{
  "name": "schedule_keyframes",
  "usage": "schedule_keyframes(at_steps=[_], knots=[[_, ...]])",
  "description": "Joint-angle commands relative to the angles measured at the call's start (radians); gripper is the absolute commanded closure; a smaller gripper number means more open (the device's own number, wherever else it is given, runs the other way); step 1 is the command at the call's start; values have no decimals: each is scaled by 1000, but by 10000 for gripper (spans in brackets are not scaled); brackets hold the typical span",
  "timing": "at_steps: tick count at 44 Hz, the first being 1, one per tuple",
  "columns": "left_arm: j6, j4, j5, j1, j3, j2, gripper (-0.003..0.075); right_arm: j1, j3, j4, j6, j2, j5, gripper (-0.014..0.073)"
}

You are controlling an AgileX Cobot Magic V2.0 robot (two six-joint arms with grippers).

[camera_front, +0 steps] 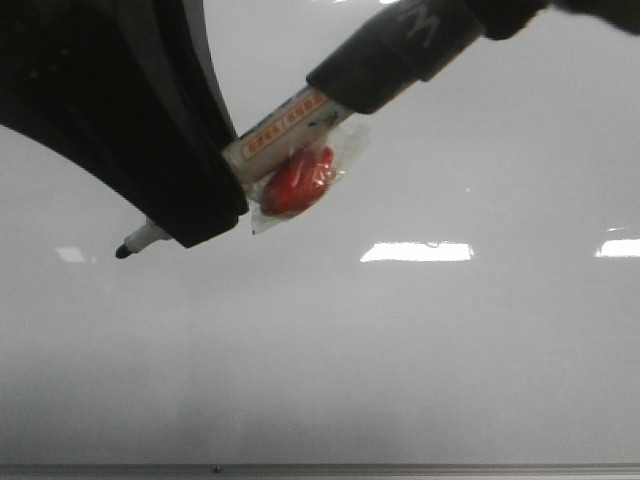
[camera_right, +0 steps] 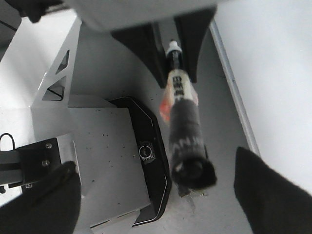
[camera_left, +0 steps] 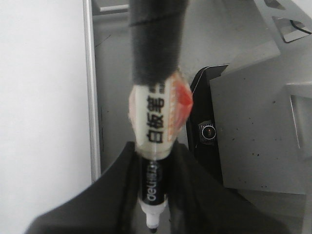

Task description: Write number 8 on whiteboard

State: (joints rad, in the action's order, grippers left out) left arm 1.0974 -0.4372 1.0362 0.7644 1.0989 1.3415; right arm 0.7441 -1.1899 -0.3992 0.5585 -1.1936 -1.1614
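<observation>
The whiteboard (camera_front: 420, 350) fills the front view, glossy white-grey with light reflections and a thin grey frame edge (camera_front: 320, 468) along the bottom. No number 8 or other stroke shows on it. My left gripper (camera_front: 200, 215) is shut on a marker (camera_front: 285, 130) with a white label, a black foam sleeve (camera_front: 400, 50) on its rear and a red lump (camera_front: 298, 182) taped to it. The black tip (camera_front: 123, 251) sticks out past the fingers over the board. The left wrist view shows the marker (camera_left: 153, 180) clamped between the fingers. My right gripper (camera_right: 156, 195) is open, its fingers wide on either side of the sleeve end (camera_right: 192, 170).
Beside the board's frame (camera_left: 90, 97) lie grey metal plates (camera_right: 102, 146) and a black housing with a small camera lens (camera_right: 146, 152). The whiteboard also shows at the edge of the wrist views (camera_left: 39, 97) (camera_right: 273, 58).
</observation>
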Motion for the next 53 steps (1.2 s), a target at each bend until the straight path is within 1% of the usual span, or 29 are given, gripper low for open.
schedule_keyframes(at_steps=[1, 4, 7, 11, 19, 23, 28, 31, 34, 37, 43, 46, 47, 50, 53], knots=[[-1, -38, -18, 8, 33, -28, 721, 9, -75, -29, 12, -43, 29, -59], [-1, -38, -18, 8, 33, -28, 721, 9, -97, -29, 12, -80, 29, -43], [-1, -38, -19, 8, 33, -28, 721, 9, -114, -29, 12, -110, 29, -1], [-1, -38, -22, 8, 33, -28, 721, 9, -121, -29, 12, -138, 44, 87], [-1, -38, -22, 8, 33, -28, 721, 9, -121, -30, 12, -163, 47, 228], [-1, -38, -22, 8, 33, -28, 721, 9, -121, -31, 12, -163, 45, 319], [-1, -38, -29, 8, 33, -28, 719, 9, -121, -31, 12, -163, 19, 480], [-8, -38, -41, 8, 33, -28, 703, 9, -121, -31, 12, -163, -2, 569], [-10, -40, -48, 5, 33, -28, 656, 9, -121, -31, 12, -163, -12, 622], [-11, -40, -50, 2, 33, -28, 581, 9, -121, -30, 12, -163, -13, 659], [-28, -42, -57, 2, 33, -28, 364, 7, -121, -25, 16, -158, 7, 660], [-62, -35, -62, 2, 33, -28, 263, 2, -121, -8, 16, -152, 8, 660], [-62, -32, -62, 2, 33, -28, 240, 0, -120, -2, 16, -151, 8, 660], [-66, -27, -62, 2, 33, -30, 202, -19, -112, 22, 15, -136, 6, 660], [-84, -27, -65, 2, 33, -39, 209, -49, -94, 29, 15, -117, 8, 660]])
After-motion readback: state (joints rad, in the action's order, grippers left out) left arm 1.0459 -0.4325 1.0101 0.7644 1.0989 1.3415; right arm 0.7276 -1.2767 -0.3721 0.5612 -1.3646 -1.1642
